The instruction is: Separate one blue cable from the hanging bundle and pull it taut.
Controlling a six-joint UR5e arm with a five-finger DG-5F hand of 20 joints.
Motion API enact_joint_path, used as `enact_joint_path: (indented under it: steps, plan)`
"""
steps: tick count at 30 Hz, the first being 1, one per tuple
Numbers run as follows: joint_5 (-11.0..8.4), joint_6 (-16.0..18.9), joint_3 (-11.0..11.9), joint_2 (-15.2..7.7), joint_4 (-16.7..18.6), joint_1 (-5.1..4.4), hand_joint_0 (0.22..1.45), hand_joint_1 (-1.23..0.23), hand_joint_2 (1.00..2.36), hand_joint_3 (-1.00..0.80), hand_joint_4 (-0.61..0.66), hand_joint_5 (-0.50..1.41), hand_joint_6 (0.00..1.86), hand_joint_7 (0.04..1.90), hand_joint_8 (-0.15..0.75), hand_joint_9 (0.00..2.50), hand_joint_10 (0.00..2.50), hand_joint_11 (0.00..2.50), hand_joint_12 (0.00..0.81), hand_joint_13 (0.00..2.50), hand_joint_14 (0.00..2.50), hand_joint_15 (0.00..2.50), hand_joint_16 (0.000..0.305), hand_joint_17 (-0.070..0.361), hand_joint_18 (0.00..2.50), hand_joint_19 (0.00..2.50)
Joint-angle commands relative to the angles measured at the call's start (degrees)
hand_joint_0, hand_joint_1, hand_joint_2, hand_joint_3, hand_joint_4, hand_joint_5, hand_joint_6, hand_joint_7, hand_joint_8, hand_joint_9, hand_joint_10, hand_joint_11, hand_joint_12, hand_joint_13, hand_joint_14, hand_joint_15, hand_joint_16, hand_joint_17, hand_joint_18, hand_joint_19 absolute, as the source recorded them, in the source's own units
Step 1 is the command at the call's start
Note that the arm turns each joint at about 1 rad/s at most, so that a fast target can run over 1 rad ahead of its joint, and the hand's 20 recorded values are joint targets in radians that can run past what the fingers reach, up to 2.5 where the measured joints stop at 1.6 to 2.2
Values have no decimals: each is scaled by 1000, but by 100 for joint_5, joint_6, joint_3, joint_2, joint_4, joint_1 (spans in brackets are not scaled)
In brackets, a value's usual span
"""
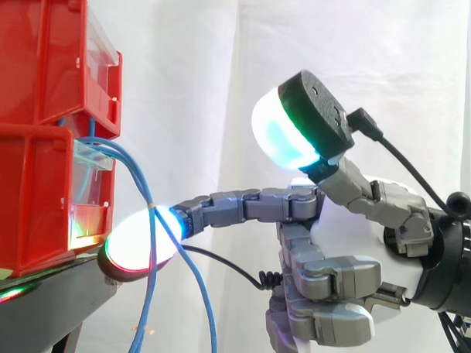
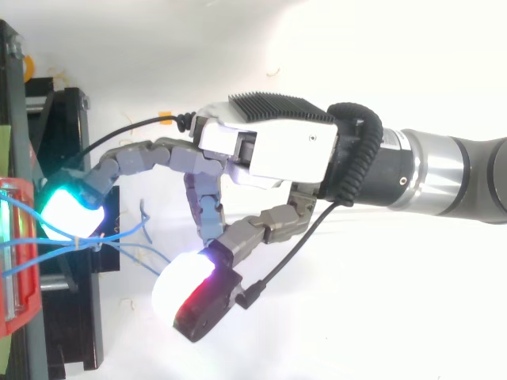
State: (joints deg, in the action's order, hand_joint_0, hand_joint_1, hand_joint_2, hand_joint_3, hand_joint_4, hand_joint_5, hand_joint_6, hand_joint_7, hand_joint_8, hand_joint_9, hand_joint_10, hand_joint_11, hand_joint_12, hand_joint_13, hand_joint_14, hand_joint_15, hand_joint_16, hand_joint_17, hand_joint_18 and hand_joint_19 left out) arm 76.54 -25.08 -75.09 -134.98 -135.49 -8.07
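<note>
My hand (image 2: 269,150) reaches left, fingers spread wide and holding nothing. One fingertip (image 1: 125,248) touches the blue cables (image 1: 148,297) hanging from the red bins (image 1: 33,200).

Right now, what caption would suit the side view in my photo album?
A robot hand stretches one glowing fingertip against blue cables hanging from stacked red bins.

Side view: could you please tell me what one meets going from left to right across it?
Red bins → blue cables → palm of the hand → arm at the right edge.
</note>
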Motion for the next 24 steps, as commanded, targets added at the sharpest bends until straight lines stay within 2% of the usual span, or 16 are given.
enact_joint_path:
  steps: [1, 3, 7, 9, 19, 24]
  plan:
    - [-165, 109, 12, -2, 49, -54, 323, -486, 1000, -500, 218, -96, 502, 690, 322, 1831, 5, 1787, 435, 1658, 18, 1169, 91, 205, 1424, 561]
    - [-253, 135, 21, -2, 49, -98, 324, -489, 1000, -500, 217, -93, 502, 714, 323, 1822, 7, 1796, 440, 1651, 18, 1163, 92, 206, 1405, 560]
    - [-262, 250, 21, -2, 84, -124, 331, -504, 1000, -500, 224, -88, 503, 769, 328, 1814, 4, 1777, 438, 1635, 18, 1166, 91, 204, 1361, 565]
    - [-297, 329, 21, -2, 84, -142, 334, -508, 1000, -500, 252, -81, 504, 859, 327, 1810, 5, 1774, 433, 1632, 17, 1165, 90, 203, 1346, 576]
    - [-315, 513, 12, -2, 49, -159, 345, -517, 1000, -500, 303, -72, 504, 1021, 305, 1795, 4, 1785, 428, 1612, 18, 1173, 89, 201, 1298, 589]
    - [-289, 786, 12, 7, -21, -168, 350, -514, 1000, -500, 314, -58, 504, 1099, 328, 1713, 11, 1658, 422, 1575, 16, 1163, 86, 194, 1222, 606]
